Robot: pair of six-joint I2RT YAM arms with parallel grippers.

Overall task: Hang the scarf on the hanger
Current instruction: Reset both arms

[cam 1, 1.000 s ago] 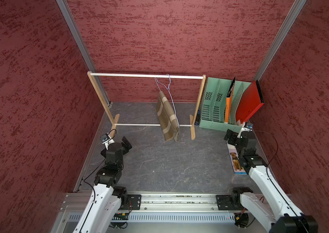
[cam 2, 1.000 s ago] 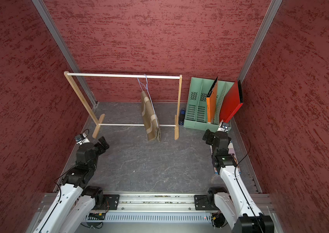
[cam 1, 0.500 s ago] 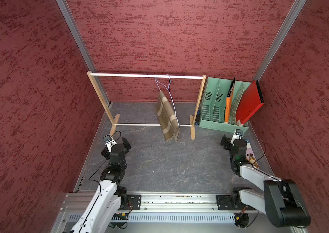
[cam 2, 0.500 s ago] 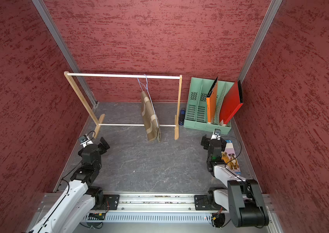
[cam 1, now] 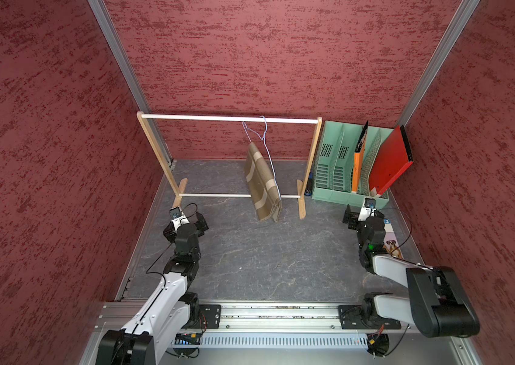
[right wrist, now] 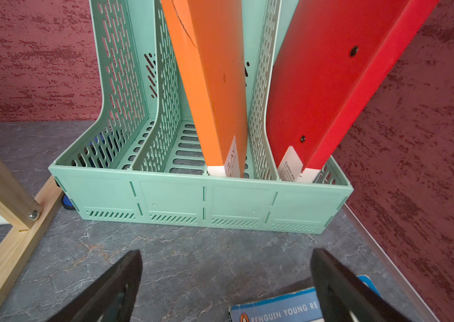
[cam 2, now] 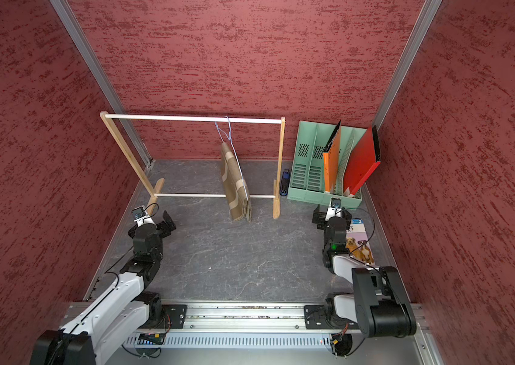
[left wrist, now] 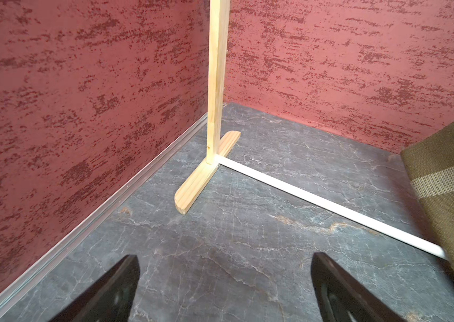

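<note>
Top views — soft plaid scarf, thin triangular wire hanger

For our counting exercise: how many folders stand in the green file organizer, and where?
2. The orange folder stands in the organizer, third slot from the wooden rack; the red folder leans in the fourth. The first two slots look empty; none seems hidden.

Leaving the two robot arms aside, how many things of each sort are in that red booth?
Scarf: 1
Wire hanger: 1
Wooden rack: 1
Green file organiser: 1
Folders: 2 (orange folder, red folder)
Book: 1
Small blue object: 1
Total: 8
</note>
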